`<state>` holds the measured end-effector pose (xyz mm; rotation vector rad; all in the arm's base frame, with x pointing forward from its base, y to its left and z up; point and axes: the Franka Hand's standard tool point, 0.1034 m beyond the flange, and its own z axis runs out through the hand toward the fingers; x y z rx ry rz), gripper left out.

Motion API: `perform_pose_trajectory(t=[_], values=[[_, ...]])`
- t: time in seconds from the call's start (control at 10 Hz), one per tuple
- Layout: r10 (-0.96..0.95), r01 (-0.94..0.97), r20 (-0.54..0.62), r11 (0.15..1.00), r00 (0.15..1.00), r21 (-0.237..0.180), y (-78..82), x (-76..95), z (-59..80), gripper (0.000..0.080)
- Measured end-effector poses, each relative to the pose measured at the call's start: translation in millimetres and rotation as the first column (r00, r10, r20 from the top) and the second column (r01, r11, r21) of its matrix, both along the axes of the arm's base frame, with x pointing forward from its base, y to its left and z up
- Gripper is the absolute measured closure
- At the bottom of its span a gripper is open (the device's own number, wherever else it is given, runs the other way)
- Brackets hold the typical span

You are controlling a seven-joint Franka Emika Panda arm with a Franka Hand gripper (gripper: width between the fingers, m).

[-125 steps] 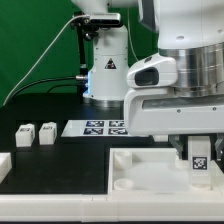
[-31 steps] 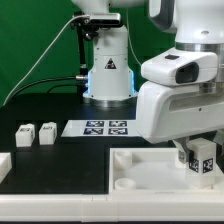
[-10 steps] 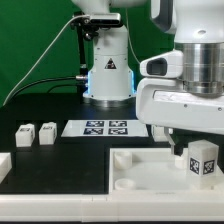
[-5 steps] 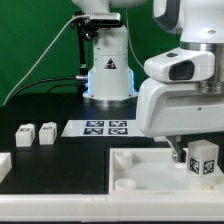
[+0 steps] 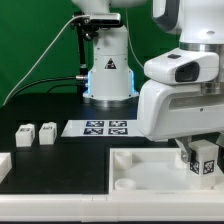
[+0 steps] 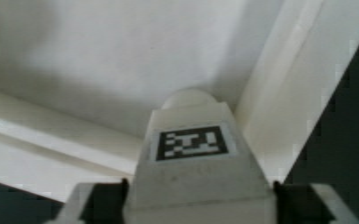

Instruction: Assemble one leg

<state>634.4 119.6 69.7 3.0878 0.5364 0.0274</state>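
Note:
In the exterior view my gripper [image 5: 200,157] is low over the right part of the large white tray-like piece [image 5: 150,170], closing on a white leg [image 5: 206,158] with a black-and-white tag facing the camera. The wrist view shows the leg [image 6: 197,150] upright between my two fingers [image 6: 101,205], its tip pointing at the tray's inner corner by the raised rim [image 6: 291,80]. I cannot tell whether the leg's tip touches the tray. Two more small white legs [image 5: 24,135] [image 5: 46,132] stand at the exterior view's left.
The marker board [image 5: 96,127] lies on the black table behind the tray. A white part [image 5: 4,166] sits at the exterior view's left edge. The robot base [image 5: 105,70] stands at the back, with a cable running to the left.
Over the earlier frames the gripper has turned back and forth about its vertical axis with the leg in it. Since half a second ago the leg has stayed at the same height. The other parts have not moved.

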Motion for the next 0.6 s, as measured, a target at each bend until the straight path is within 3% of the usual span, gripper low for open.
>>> perform_pose_trajectory(t=[0.4, 0.6], values=[[-0.072, 0.072, 0.000, 0.997, 0.997, 0.003, 0.2, 0.0, 0.0, 0.0508], [-0.373, 0.373, 0.001, 0.928, 0.928, 0.005, 0.3, -0.1, 0.1, 0.0508]])
